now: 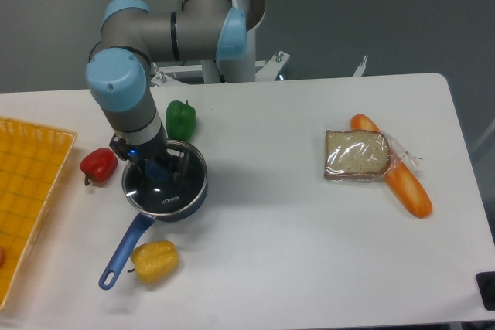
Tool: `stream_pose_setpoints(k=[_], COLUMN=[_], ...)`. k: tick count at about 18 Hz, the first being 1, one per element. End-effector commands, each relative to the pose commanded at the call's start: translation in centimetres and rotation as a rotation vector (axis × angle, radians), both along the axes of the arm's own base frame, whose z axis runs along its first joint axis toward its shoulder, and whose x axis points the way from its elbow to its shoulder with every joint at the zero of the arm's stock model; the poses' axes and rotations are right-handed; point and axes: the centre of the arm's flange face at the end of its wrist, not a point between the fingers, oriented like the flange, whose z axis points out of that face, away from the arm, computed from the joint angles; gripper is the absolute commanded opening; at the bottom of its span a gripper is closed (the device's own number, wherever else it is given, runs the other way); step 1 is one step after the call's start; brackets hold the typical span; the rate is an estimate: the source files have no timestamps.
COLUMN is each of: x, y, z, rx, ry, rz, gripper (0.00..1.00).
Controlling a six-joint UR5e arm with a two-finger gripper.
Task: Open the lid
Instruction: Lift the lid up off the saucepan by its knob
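The lid [165, 182] sits over the dark blue saucepan [131, 241] at the left of the white tabletop [271, 229], KONKA lettering facing the camera; the tool [157, 168] reaches down onto its centre, fingers at either side of the blue knob, though whether they clamp it I cannot tell; the arm's wrist hides the pan's far rim. A green pepper [181, 119] lies just behind the pan, a red pepper [98, 165] close on its left, a yellow pepper [154, 260] beside the handle; an orange basket [27, 191] fills the left edge; wrapped bread [356, 155] and a carrot [398, 175] lie well apart at right.
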Motion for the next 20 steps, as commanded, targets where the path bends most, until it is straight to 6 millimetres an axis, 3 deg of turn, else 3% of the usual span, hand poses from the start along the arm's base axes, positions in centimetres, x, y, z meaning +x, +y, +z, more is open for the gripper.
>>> stream_pose_setpoints(k=[4, 7, 13, 20], x=[-1.3, -2.5, -3.1, -3.4], y=[0.0, -1.2, -2.0, -2.2], z=[1.6, 3.5, 4.3, 4.6], rx=[0.006, 0.026, 0.016, 0.008], ry=[0.014, 0.037, 0.048, 0.039], rz=[-0.079, -0.136, -0.284, -0.298], gripper=[0.63, 0.62, 0.62, 0.62])
